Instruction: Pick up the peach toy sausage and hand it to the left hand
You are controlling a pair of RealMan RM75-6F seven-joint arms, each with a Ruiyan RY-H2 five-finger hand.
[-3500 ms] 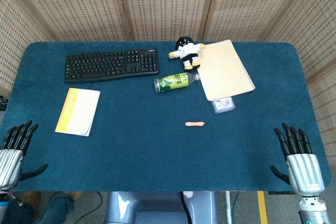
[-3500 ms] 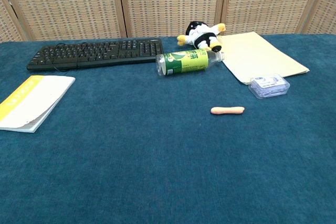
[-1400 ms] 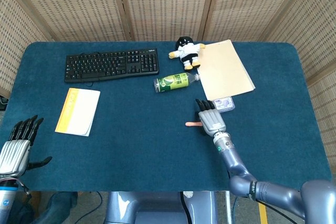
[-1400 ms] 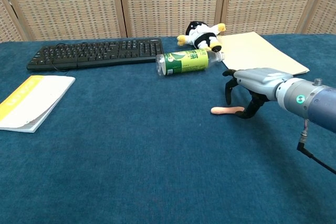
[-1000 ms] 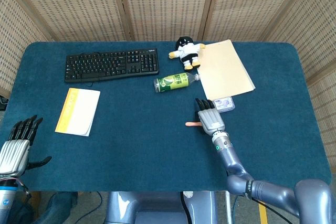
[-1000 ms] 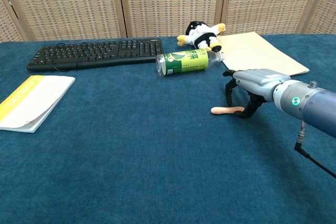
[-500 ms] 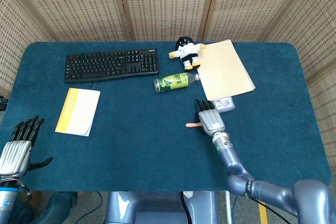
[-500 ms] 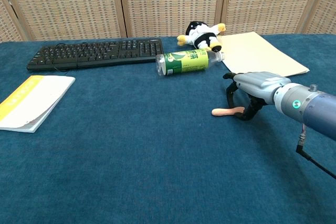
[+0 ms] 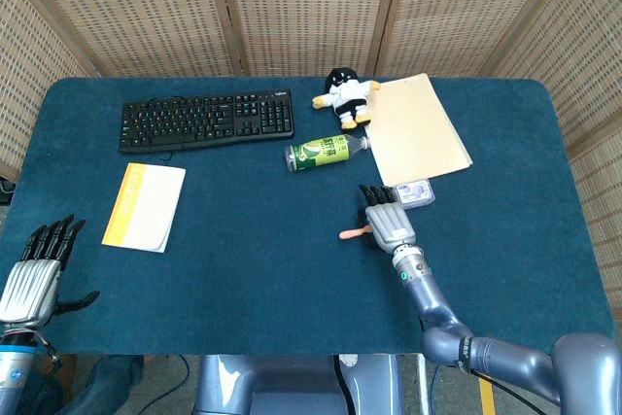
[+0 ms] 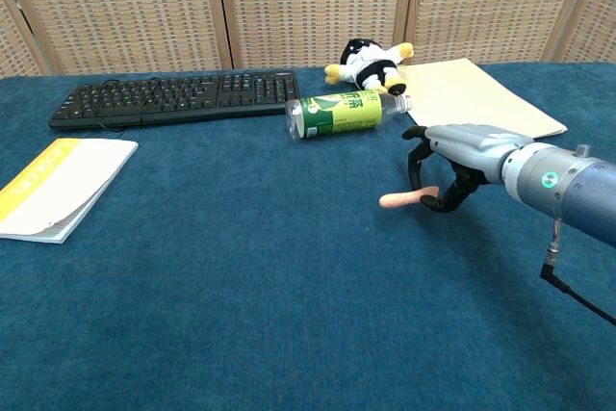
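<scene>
In the head view, the right hand (image 9: 387,221) was out over the middle of the blue table (image 9: 243,269), and its fingers were pinching one end of the peach toy sausage (image 9: 352,234). The other end of the sausage stuck out toward the robot's left. The left hand (image 9: 34,274) was far away at the near corner of the table, with its fingers spread apart and nothing in it. A black keyboard (image 9: 207,120) lay at the far side, and a yellow and white booklet (image 9: 145,206) lay nearer on that same side. A green bottle (image 9: 325,152) lay on its side past the right hand. A small stuffed toy (image 9: 343,96) lay beside a tan folder (image 9: 416,128). A little clear box (image 9: 413,191) sat just beside the right hand, at the near corner of the folder. In the chest view, the right hand (image 10: 452,166) had its dark fingers (image 10: 415,167) curled down around one end of the peach toy sausage (image 10: 402,199), and the sausage was tipped up a bit (its held end looked higher than its free end). I could not tell if the free end touched the table (image 10: 241,315). The left hand did not show here. The green bottle (image 10: 345,114) lay on its side behind the sausage, with the stuffed toy (image 10: 371,64) and the tan folder (image 10: 476,98) farther back. The keyboard (image 10: 173,96) and the booklet (image 10: 53,185) were well apart from the sausage.
</scene>
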